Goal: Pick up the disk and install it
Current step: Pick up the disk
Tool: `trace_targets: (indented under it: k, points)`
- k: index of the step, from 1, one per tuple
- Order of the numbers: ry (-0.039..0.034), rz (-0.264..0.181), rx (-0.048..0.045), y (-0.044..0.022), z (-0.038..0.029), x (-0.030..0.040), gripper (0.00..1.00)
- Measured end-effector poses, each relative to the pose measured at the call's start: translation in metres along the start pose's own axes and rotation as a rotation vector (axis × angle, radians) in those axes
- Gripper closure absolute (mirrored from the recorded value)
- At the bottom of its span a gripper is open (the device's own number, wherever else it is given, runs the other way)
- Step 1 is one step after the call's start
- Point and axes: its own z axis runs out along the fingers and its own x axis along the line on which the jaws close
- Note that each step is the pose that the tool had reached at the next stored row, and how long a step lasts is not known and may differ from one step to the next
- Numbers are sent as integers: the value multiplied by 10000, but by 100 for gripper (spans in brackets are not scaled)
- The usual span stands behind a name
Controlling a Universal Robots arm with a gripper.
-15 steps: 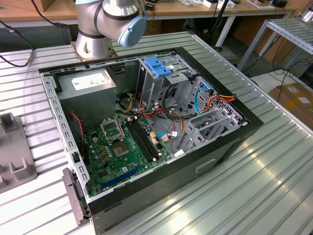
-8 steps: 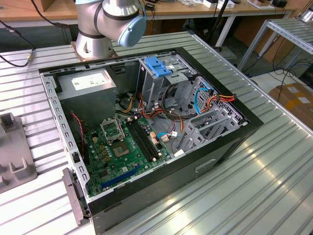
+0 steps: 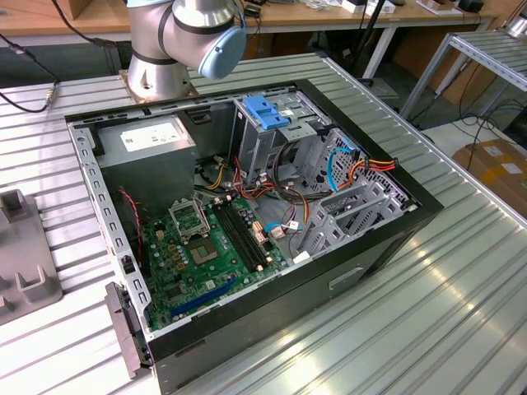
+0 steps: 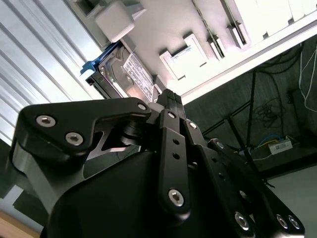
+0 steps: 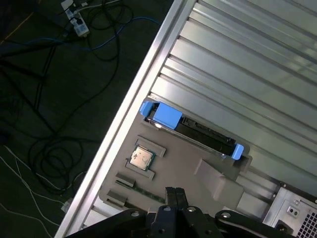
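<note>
Ribbed aluminium surface (image 3: pixel 428 321), shiny and grooved. An open black computer case (image 3: pixel 272 325) lay on it at frame centre in the exterior view. Inside were a green motherboard (image 3: pixel 206 247), a grey metal drive bay with a blue plastic bracket (image 3: pixel 268 111) on top, and tangled coloured wires. The arm (image 3: pixel 189 41), silver with pale blue caps, stood at the top of the frame, cut off above its lower joints. A grey moulded tray (image 3: pixel 25 247) was cut off by the exterior view's left edge.

The disk (image 5: pixel 198 131) was a flat dark rectangle with bright blue plastic rails at both ends. In the first wrist view it lay on that grey tray (image 5: pixel 218 183), near the surface's edge. A square metal processor chip (image 5: pixel 141 158) sat in a pocket just beside it. Dark floor with loose cables (image 5: pixel 49 74) showed beyond the edge.

In the second wrist view the disk (image 4: pixel 126 74) showed a grey metal face with a white label. Its lower part was hidden behind the gripper's black linkages; print was too small to make out.

The gripper (image 5: pixel 174 191) was matte black with bolted links, its two fingers pressed together and holding nothing. Its tips (image 4: pixel 168 94) pointed toward the disk but stayed clear of it, with bare tray between them. It touched nothing.
</note>
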Motion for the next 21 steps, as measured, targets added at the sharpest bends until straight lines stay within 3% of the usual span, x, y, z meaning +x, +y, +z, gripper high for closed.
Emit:
trace_targets:
  k: [21]
  points:
    - [29, -1432, -3, 0, 0, 0, 90]
